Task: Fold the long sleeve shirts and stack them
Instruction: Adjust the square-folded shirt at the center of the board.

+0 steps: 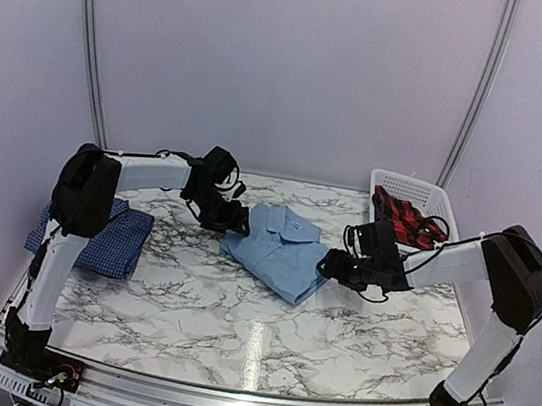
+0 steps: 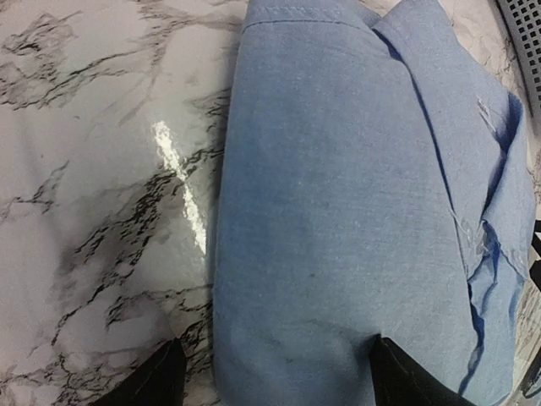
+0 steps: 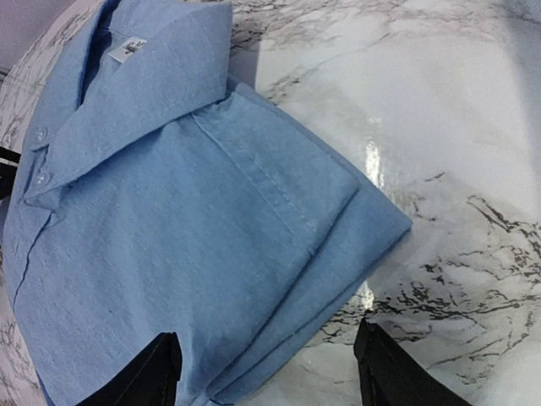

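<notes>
Bases, top view: both arms were seen rooted at the near edge of the surface (image 1: pixel 233 329) and bent inward toward its middle.
Light blue shirt, top view: the light blue shirt (image 1: pixel 280 250) was found folded at mid-surface, its long axis laid diagonally, collar (image 1: pixel 293 223) toward the far side.
Flanking, top view: the left gripper (image 1: pixel 238 221) was placed at its far-left edge, the right gripper (image 1: pixel 328 265) at its near-right edge.
Checked shirt, top view: the dark checked shirt (image 1: pixel 110 236) was seen at the left edge, well apart and partly hidden under the left arm; a basket (image 1: pixel 424 189) holding red plaid cloth (image 1: pixel 405 222) was noted far right.
Left wrist view: the fingers (image 2: pixel 156 381) were spread wide, with the shirt's edge lying between them and no grip seen.
Right wrist view: the fingers (image 3: pixel 152 372) were likewise held wide, across the shirt's right side edge.
Judgement: stacking was judged to call for a leftward carry, the left arm being nearer the checked shirt.
</notes>
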Available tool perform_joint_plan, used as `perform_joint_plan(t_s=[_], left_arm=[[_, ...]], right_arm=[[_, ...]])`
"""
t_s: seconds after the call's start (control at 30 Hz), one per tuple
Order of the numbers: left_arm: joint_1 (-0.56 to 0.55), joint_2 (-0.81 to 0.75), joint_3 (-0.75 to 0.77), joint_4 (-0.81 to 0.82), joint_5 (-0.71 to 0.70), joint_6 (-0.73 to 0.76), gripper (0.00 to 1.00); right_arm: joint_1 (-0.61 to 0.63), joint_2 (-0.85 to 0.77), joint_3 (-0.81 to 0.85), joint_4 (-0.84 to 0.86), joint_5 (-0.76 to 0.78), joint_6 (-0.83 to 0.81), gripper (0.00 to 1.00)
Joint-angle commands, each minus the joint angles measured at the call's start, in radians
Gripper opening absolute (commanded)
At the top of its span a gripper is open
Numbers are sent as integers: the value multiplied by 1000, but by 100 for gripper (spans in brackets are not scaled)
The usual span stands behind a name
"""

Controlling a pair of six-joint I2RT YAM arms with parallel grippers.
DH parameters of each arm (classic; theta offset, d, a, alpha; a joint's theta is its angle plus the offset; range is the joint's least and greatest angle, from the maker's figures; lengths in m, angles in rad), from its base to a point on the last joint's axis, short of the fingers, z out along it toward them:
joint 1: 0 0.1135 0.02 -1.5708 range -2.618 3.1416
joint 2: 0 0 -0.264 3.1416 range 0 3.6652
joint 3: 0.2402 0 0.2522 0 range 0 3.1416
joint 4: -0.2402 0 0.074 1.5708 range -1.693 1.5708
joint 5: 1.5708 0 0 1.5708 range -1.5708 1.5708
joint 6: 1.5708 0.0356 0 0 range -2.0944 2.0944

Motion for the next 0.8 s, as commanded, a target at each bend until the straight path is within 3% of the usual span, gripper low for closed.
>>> perform_joint_plan(t_s=[0.0, 0.13, 0.3, 0.37, 0.53, 0.63, 0.77], left_arm=[[-8, 41, 81, 6, 36, 33, 78], [-13, 70, 97, 8, 49, 10, 75], [-36, 72, 85, 14, 55, -11, 63], [-49, 61, 71, 17, 46, -23, 52], [-64, -37, -15, 32, -25, -81, 12], [-64, -147, -126, 49, -78, -94, 2], [-70, -330, -269, 53, -112, -105, 0]], right_arm=[[-7, 45, 36, 51, -10, 17, 70], [-8, 79, 59, 40, 24, 5, 67], [-5, 143, 117, 32, 6, -15, 48], [-1, 161, 150, 17, 5, -27, 38], [32, 183, 275, -69, 0, -87, 15], [75, 187, 370, -152, -1, -127, 2], [130, 191, 501, -260, -25, -176, 0]])
